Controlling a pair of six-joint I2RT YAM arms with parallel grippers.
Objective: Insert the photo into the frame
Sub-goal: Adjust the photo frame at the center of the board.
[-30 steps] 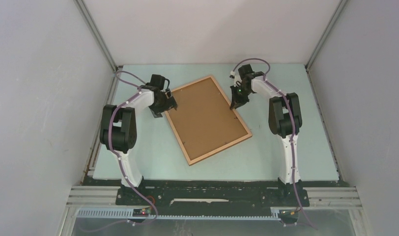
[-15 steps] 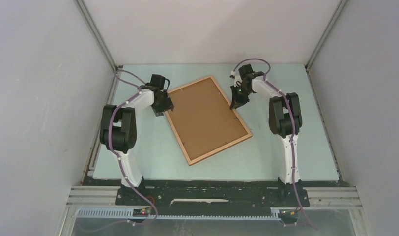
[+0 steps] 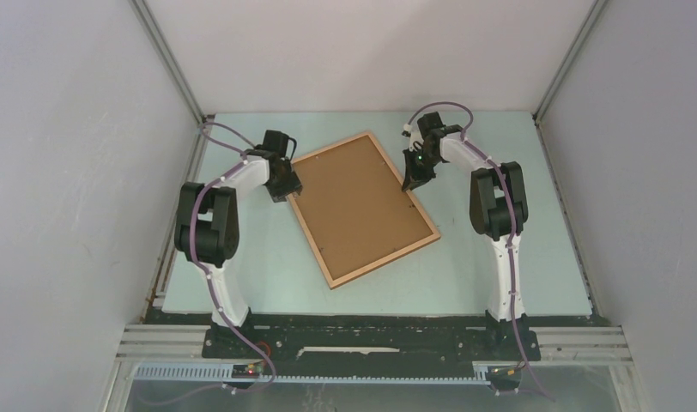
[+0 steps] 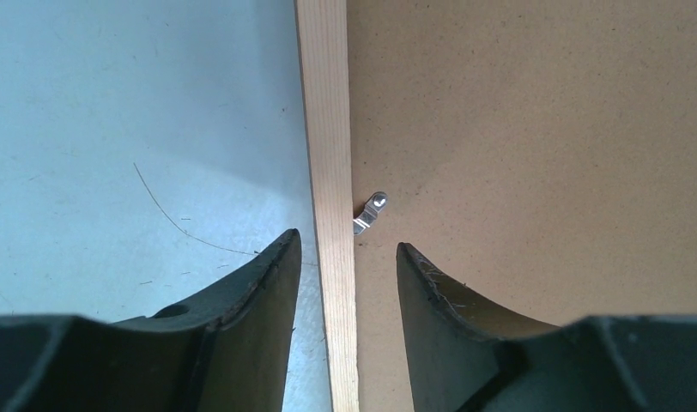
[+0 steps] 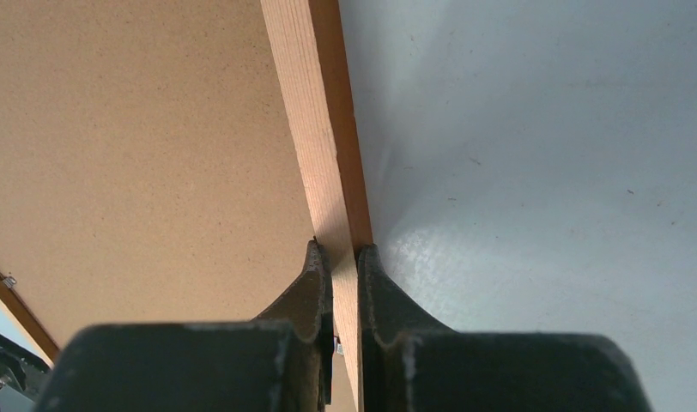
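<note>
Top view: the frame lies back-up at the centre of the worktop with its backing board seated. The photo is not visible, so it cannot be told whether it is inside.

Left wrist view: the left hand straddles the frame's rail half-wide, touching nothing, near a metal clip.

Right wrist view: the right hand pinches the opposite rail.

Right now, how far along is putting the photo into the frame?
Done: the backing board sits in the frame, back up. No photo shows; it may lie beneath. In hand: the right pincer clamps one rail; the left pincer straddles the opposite rail, jaws open, by a metal clip. Left: unclear until the photo shows.
</note>
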